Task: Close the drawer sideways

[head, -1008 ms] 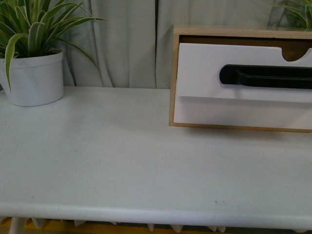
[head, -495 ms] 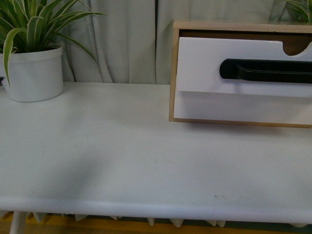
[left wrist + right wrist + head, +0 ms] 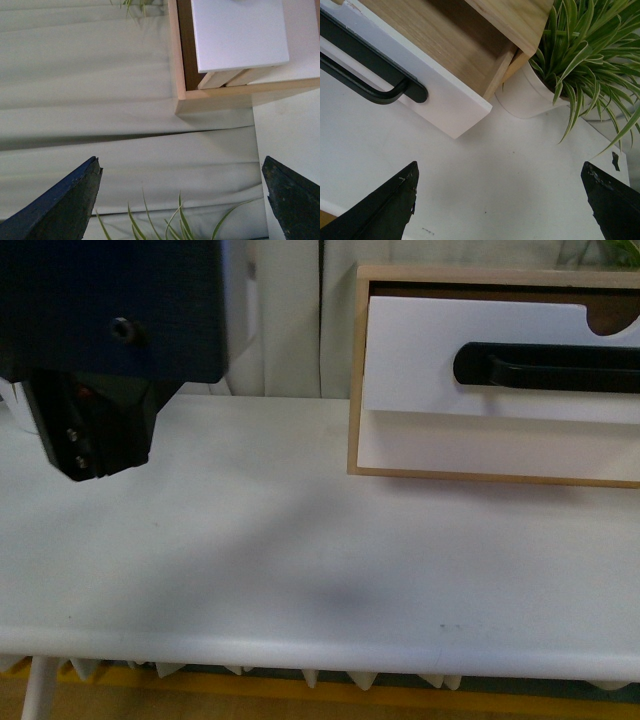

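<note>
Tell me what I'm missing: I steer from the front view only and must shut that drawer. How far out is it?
Observer: The right wrist view shows the drawer pulled well out of the light-wood box, with its wooden inside exposed.
Operator: Are the tools free?
Observer: Right tool: fingers spread wide, nothing between them.
Operator: And the left?
Observer: Left tool is also open and empty, with the box's side ahead of it.
</note>
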You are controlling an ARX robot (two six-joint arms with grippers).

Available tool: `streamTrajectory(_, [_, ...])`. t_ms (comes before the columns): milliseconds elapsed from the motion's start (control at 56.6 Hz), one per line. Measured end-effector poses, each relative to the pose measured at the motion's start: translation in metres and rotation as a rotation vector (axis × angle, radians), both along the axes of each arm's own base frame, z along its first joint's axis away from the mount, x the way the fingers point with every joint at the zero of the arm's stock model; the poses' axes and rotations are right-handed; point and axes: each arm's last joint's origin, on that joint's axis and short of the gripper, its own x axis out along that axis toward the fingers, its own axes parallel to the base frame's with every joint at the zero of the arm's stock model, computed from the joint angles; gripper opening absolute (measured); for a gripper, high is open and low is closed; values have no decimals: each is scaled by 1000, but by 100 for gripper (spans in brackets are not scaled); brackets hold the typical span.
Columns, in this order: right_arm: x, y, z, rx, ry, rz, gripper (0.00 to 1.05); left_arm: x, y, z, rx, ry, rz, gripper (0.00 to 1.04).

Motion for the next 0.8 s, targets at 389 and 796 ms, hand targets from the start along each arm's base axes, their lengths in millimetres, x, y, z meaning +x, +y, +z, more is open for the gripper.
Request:
streamTrajectory(389, [27,-10,-14,-54,52,-5,95,12,-58,13,-3,67,-99,98])
streamTrajectory(796, [51,-20,-15,-73,52,-29,95,34,-102,21,-22,77,-142,98])
